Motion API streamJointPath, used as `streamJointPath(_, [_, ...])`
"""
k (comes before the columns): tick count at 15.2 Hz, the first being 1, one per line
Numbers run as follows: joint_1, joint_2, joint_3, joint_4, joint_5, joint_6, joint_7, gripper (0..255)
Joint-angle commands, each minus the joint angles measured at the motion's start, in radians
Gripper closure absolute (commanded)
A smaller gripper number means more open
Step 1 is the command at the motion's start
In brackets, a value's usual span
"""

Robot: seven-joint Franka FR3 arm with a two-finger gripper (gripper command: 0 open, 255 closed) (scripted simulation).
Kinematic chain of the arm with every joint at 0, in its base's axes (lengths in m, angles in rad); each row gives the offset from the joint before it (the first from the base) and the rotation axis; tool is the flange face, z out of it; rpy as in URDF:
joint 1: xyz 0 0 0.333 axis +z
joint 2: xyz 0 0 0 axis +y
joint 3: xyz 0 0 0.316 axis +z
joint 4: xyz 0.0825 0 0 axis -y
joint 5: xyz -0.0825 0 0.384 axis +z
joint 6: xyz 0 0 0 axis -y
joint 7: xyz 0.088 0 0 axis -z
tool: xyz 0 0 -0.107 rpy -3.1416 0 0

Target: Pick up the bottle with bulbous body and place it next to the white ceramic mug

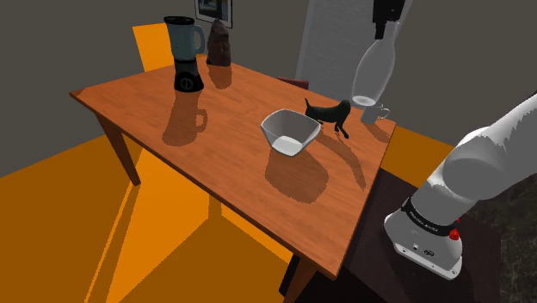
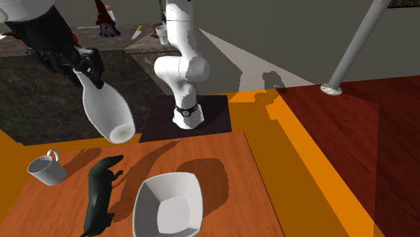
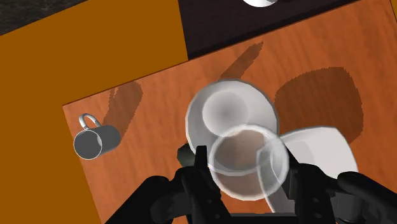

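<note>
A pale see-through bottle (image 1: pixel 373 73) with a bulbous body hangs neck-up in the air over the table's corner nearest the stand. My black gripper (image 1: pixel 386 19) is shut on its neck. In the second exterior view the gripper (image 2: pixel 83 66) holds the bottle (image 2: pixel 106 111) tilted, above and a little to the right of the greyish-white mug (image 2: pixel 46 168). The mug (image 1: pixel 379 110) stands on the wooden table (image 1: pixel 224 120) just behind the bottle's base. In the wrist view my gripper (image 3: pixel 245 170) clasps the bottle (image 3: pixel 236 127), and the mug (image 3: pixel 95 140) lies off to one side near the table edge.
A black dog figurine (image 1: pixel 331 114) (image 2: pixel 101 192) and a white bowl (image 1: pixel 290 132) (image 2: pixel 168 205) sit close to the mug. A blender (image 1: pixel 185 53) and a brown object (image 1: pixel 219 43) stand at the table's far end, beside an orange chair (image 1: pixel 155 43).
</note>
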Motion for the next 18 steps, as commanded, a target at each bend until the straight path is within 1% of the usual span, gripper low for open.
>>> streamJointPath(1, [-0.016,0.038,-0.033,0.016,-0.011,0.028,-0.051,255])
streamJointPath(5, [-0.05,0.117,-0.093,0.056,-0.021,0.075,-0.144,255])
streamJointPath(9, [-0.088,0.212,-0.149,0.117,-0.014,0.117,-0.237,255])
streamJointPath(16, [-0.178,0.422,-0.226,0.285,0.039,0.164,-0.399,255])
streamJointPath(18, [-0.177,0.416,-0.224,0.25,0.037,0.193,-0.394,255])
